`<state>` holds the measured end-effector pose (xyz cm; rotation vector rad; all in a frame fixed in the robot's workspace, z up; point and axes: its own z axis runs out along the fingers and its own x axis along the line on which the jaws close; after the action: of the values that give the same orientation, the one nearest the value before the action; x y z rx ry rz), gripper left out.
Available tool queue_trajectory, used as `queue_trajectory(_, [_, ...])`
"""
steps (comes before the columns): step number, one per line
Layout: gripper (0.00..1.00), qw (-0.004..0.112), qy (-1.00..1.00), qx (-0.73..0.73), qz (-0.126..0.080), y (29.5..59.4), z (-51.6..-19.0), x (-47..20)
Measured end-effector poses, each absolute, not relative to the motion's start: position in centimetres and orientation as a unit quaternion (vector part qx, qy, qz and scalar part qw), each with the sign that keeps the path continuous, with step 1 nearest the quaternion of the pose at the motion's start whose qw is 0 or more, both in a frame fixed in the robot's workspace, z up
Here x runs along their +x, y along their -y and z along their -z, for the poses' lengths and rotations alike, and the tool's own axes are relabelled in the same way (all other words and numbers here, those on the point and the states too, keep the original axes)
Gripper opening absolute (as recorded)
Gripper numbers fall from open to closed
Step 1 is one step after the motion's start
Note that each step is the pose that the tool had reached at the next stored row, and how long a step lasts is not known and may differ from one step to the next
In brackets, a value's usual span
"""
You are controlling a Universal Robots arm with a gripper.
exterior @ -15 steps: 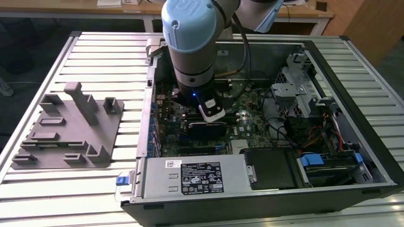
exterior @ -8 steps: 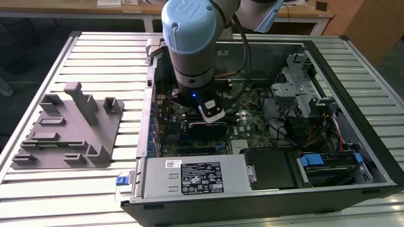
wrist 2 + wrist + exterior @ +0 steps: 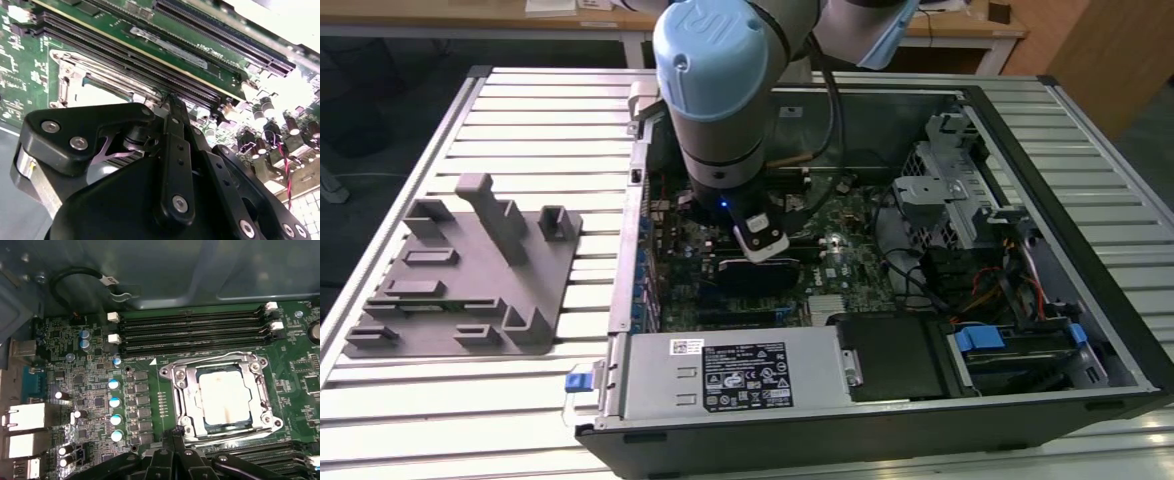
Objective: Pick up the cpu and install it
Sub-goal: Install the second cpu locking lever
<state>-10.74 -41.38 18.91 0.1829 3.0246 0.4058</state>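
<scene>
The gripper [image 3: 175, 452] hangs beside the cpu [image 3: 223, 397] seated in its socket [image 3: 185, 390], jaws apparently together; descending could scrape the motherboard [image 3: 95, 390].

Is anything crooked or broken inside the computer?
Nothing stands out. In the first wrist view the cpu lies flat and square inside the socket frame, with the gripper just beside the frame's edge. The green board around it looks tidy, with no loose bits or damage showing.
</scene>
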Motion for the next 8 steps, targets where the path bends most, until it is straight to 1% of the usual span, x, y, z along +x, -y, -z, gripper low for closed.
queue_trajectory(8, [0.11,0.042,-0.988,0.059,-0.133,41.23,-18.73,-10.86])
